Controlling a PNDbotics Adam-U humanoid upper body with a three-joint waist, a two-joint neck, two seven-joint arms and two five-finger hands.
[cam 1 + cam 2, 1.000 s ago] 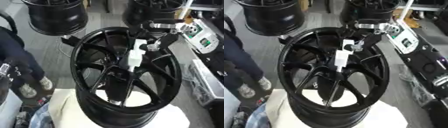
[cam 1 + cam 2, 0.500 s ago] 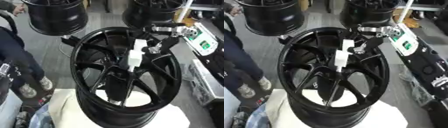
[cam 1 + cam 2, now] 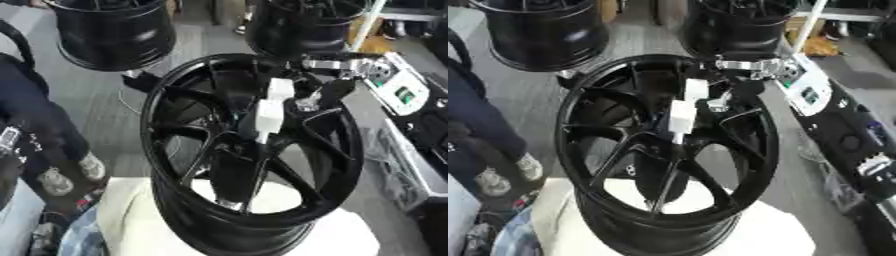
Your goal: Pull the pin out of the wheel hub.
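Note:
A black multi-spoke wheel (image 3: pixel 188 135) stands tilted on a white cushion (image 3: pixel 157 220). A white pin (image 3: pixel 268 112) sticks up out of its hub (image 3: pixel 254 145), leaning up and to the right. My right hand (image 3: pixel 322 94) comes in from the upper right behind a silver wrist (image 3: pixel 328 64) and sits right against the pin's upper end. The hand is black against the black spokes, so its grip on the pin does not show. My left hand is at the left edge of the left eye view.
Two more black wheels (image 3: pixel 109 30) (image 3: pixel 302 25) stand behind. My right forearm, with a white cover and a green circuit board, and dark equipment (image 3: pixel 859 145) line the right side. A person in dark clothes (image 3: pixel 35 125) stands at the left on the grey floor.
My right wrist and hand have dropped slightly. The pin stays in the hub at the same lean.

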